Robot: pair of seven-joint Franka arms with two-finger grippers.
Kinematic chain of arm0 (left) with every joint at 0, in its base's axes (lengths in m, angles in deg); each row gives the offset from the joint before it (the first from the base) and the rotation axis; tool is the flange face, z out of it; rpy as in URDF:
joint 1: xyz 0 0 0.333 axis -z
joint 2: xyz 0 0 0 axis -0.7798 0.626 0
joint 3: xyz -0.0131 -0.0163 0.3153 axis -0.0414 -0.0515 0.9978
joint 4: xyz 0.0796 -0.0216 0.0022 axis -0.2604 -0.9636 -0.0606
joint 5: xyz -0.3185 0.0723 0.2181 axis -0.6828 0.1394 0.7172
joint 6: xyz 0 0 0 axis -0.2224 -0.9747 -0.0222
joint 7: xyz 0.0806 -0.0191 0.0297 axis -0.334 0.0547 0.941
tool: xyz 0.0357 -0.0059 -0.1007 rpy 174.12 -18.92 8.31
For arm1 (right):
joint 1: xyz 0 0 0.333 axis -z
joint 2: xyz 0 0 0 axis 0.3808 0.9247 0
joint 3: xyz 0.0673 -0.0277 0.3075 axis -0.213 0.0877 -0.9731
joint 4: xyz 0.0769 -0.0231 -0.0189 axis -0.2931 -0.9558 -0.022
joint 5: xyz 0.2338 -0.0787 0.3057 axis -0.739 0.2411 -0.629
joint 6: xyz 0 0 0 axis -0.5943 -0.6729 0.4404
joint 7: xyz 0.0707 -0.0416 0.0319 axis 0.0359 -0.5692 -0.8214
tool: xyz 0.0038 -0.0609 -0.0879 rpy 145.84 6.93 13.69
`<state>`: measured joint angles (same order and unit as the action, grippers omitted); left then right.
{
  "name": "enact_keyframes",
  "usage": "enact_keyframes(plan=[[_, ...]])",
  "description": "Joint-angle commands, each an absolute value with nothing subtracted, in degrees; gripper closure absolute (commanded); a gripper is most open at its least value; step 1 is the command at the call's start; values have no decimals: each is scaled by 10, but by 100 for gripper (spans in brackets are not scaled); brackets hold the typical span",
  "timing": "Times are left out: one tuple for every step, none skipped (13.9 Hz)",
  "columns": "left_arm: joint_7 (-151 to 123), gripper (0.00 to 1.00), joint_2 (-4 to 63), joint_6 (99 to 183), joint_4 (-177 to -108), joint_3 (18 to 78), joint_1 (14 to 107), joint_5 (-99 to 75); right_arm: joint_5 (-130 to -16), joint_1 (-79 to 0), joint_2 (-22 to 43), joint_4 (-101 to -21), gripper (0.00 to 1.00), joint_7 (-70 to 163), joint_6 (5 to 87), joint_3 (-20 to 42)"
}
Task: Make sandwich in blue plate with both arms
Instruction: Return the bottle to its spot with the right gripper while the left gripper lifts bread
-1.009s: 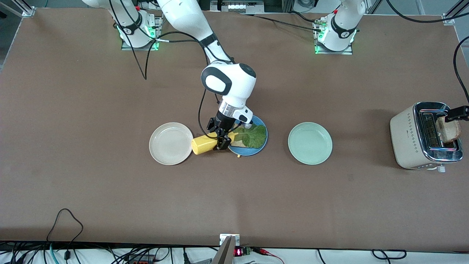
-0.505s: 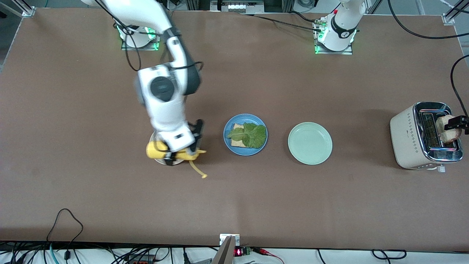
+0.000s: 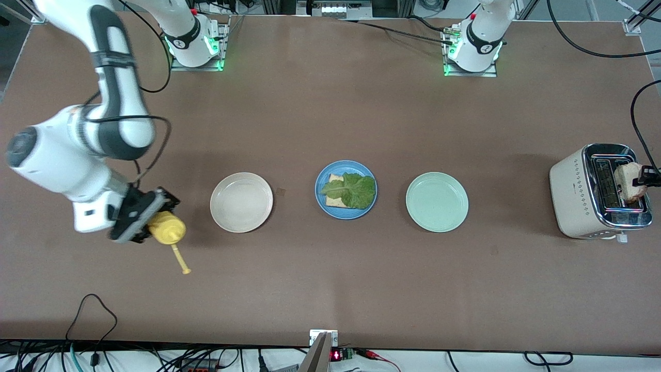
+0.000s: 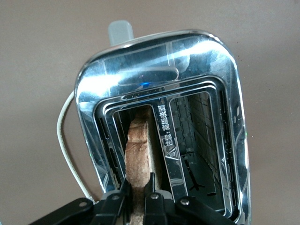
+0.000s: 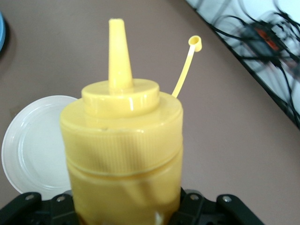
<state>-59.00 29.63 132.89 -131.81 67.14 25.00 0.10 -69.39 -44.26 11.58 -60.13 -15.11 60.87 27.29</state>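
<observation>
The right gripper (image 3: 142, 225) clamps a yellow mustard bottle (image 3: 166, 228) over bare table at the cream plate's (image 3: 241, 202) 9 o'clock. At centre, the blue plate (image 3: 346, 190) carries 1 bread slice (image 3: 334, 180) under lettuce (image 3: 353, 189). The left gripper (image 3: 648, 177) pinches the second slice (image 3: 629, 181) in the toaster (image 3: 599, 191); from it the blue plate lies at 9 o'clock, past the pale green plate (image 3: 437, 201).

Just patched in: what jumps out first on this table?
The right tool grips a yellow squeeze bottle at the right arm's end, beside the cream plate. The left tool pinches a bread slice in the toaster. Between them, the blue plate holds bread under lettuce.
</observation>
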Motion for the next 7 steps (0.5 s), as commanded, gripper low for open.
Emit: enact_keyframes(plan=[[-605, 99, 268, 1317, -1314, 664, 245, -8, -768, -359, 83, -684, 100, -176, 688, 218], [-605, 99, 257, 1312, -1312, 663, 247, -6, -770, -333, 92, -695, 100, -187, 701, 215], [-604, 99, 244, 1302, -1312, 658, 247, -5, -775, -315, 93, -705, 100, -215, 688, 206], [-604, 99, 229, 1287, -1311, 653, 248, -3, -803, -274, 93, -713, 100, -256, 666, 181], [-604, 99, 214, 1273, -1311, 646, 248, -2, -839, -238, 93, -714, 100, -313, 639, 154], [-605, 99, 196, 1257, -1310, 636, 248, -1, -867, -210, 94, -714, 100, -390, 599, 141], [-605, 99, 181, 1243, -1309, 627, 248, 1, -883, -196, 95, -715, 100, -448, 553, 141]])
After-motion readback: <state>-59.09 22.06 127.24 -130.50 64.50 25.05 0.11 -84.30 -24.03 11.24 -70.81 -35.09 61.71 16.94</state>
